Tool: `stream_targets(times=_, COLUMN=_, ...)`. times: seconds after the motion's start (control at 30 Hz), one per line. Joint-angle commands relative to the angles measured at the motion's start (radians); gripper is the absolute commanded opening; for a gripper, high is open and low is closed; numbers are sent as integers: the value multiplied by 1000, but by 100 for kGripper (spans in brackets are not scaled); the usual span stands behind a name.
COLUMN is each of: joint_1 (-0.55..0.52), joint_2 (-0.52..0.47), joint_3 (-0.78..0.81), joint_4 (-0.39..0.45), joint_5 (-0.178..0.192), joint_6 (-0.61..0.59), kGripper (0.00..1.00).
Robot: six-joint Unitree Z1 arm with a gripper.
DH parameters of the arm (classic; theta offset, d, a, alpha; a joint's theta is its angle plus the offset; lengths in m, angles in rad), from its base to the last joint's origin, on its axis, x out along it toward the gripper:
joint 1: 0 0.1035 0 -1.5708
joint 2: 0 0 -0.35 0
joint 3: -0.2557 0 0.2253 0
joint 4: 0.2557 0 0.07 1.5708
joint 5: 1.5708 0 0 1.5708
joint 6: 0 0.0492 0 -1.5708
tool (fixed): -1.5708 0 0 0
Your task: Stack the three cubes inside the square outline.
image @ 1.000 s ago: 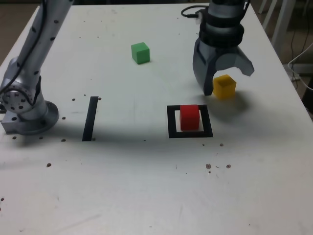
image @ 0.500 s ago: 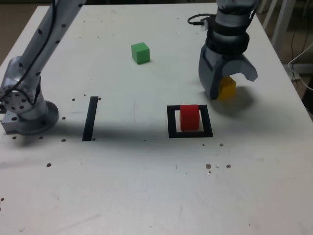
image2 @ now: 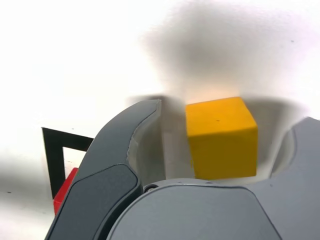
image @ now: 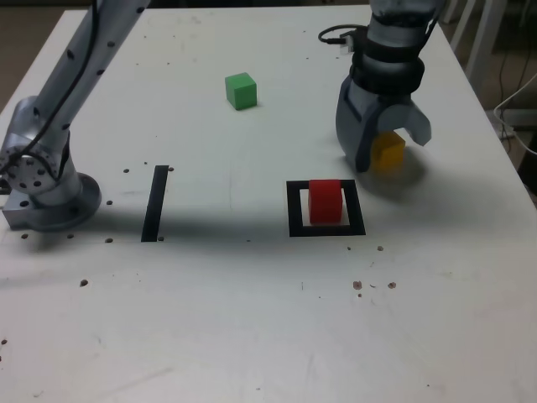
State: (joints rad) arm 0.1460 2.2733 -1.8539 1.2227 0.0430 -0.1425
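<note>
The yellow cube (image: 388, 153) rests on the white table toward the exterior view's right, and my gripper (image: 388, 151) has come down over it. In the wrist view the yellow cube (image2: 222, 137) stands between the two grey fingers (image2: 127, 140) of my gripper (image2: 227, 117), which is open, with a narrow gap on each side. The red cube (image: 325, 201) sits inside the square outline (image: 295, 210); in the wrist view only a corner of the red cube (image2: 65, 192) and of the square outline (image2: 52, 150) shows. The green cube (image: 241, 90) lies alone farther back.
A straight black strip (image: 155, 202) lies on the table toward the exterior view's left, near the arm's base (image: 46, 189). A black cable (image: 336, 34) runs behind the gripper. The table's right edge is close to the yellow cube.
The gripper has lowered over the yellow cube, and its fingers have narrowed around it. The cubes have not moved.
</note>
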Motion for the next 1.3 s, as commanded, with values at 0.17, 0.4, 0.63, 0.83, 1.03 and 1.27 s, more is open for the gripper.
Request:
stream_targets(times=0.17, joint_1=6, joint_2=2, joint_3=1, joint_4=-2, joint_5=-6, joint_6=-3, kGripper=54)
stream_targets(times=0.4, joint_1=7, joint_2=2, joint_3=9, joint_4=-22, joint_5=-17, joint_6=3, kGripper=43)
stream_targets(times=0.63, joint_1=7, joint_2=-1, joint_3=14, joint_4=-38, joint_5=-17, joint_6=8, kGripper=26)
stream_targets(times=0.83, joint_1=7, joint_2=-5, joint_3=16, joint_4=-53, joint_5=-14, joint_6=17, kGripper=19)
stream_targets(times=1.03, joint_1=7, joint_2=-22, joint_3=19, joint_4=-59, joint_5=-14, joint_6=37, kGripper=19)
stream_targets(times=1.27, joint_1=6, joint_2=-100, joint_3=64, joint_4=-50, joint_5=-14, joint_6=77, kGripper=19)
